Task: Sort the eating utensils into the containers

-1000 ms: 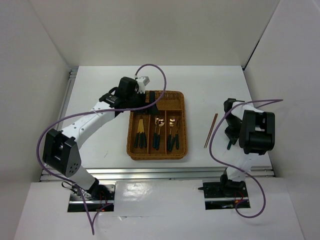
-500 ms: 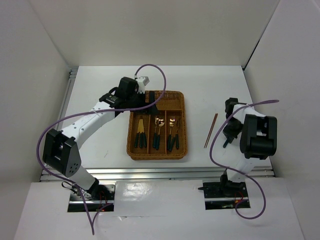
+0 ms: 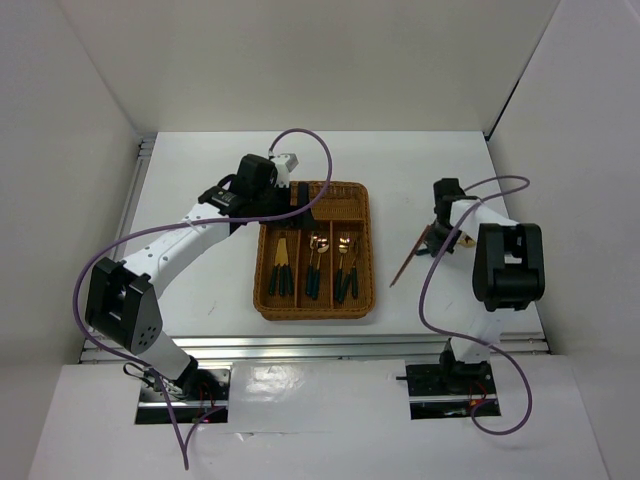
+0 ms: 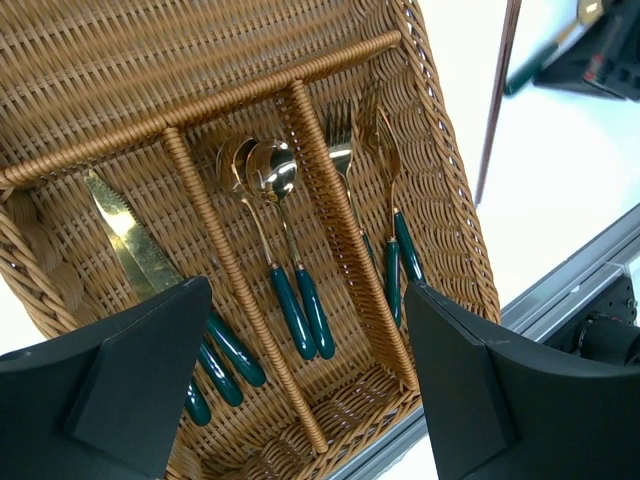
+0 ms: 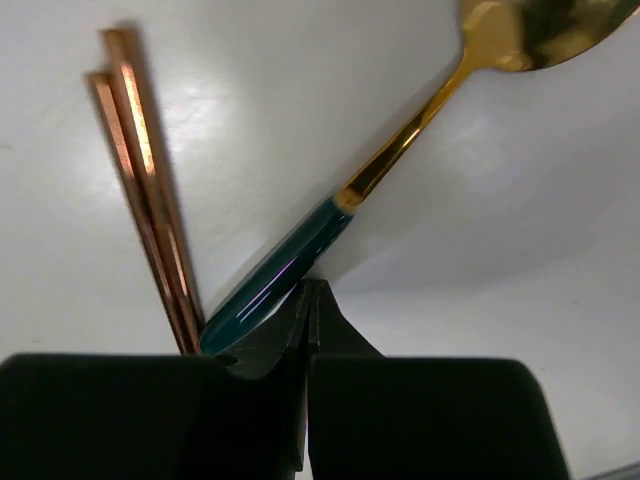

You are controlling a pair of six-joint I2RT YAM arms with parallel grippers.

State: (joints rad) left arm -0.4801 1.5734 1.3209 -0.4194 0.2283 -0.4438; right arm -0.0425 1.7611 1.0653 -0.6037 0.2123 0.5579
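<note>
The brown wicker tray [image 3: 366,250] holds knives [image 3: 282,265], spoons [image 3: 316,262] and forks [image 3: 345,265], one kind per long section; the left wrist view shows the tray [image 4: 450,200] with knives [image 4: 135,245], spoons [image 4: 265,180] and forks [image 4: 385,170]. My left gripper [image 3: 305,203] hangs open and empty over it [image 4: 305,330]. The chopsticks [image 3: 410,258] lie slanted on the table right of the tray [image 5: 150,200]. My right gripper [image 3: 440,238] is at their far end, jaws pressed together [image 5: 310,288] with nothing between. A green-handled spoon [image 5: 400,150] lies against its left finger.
The tray's crosswise section at the far end holds no utensils. White walls enclose the table on three sides. A metal rail [image 3: 300,345] runs along the near edge. Purple cables loop above both arms.
My right arm has swung forward and left to the chopsticks' far end. The chopsticks have turned, their near end now further left. The left arm has not moved.
</note>
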